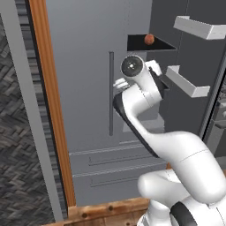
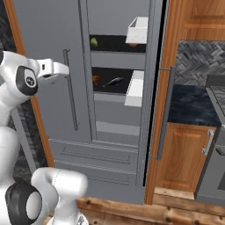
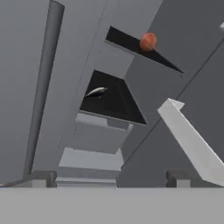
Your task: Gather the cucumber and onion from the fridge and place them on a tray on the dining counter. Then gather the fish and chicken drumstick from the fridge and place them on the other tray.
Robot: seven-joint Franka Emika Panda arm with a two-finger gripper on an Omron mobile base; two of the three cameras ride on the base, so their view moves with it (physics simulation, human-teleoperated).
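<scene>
While aimed at the opened fridge (image 2: 114, 145) from outside, held the gripper (image 3: 109, 177) wide apart and gripping nothing, both dark fingertips (image 3: 39, 178) just poking up at the bottom of the hand view. Kept one door shut, long bar handle (image 2: 70, 90) upright beside the arm; swung the other door open, white door bins (image 2: 135, 88) hanging on its inner face.

On the upper black shelf (image 3: 131, 43), carried the onion (image 3: 148, 42), a reddish-orange ball sitting near the shelf's front edge, plus a small yellowish-green item (image 2: 93, 42) farther along, too small to name. On the lower shelf (image 3: 109, 103), held the fish (image 3: 96, 92), slim and grey, lying flat, with a small orange-brown lump (image 2: 95, 79) at the shelf's end in the right base view, possibly the chicken drumstick but too tiny to tell.

Contents of the door bins hidden by their white walls. Parts of both shelves cut off by the shut door's edge. Gripper visible beside the arm's own white links in the left base view.
</scene>
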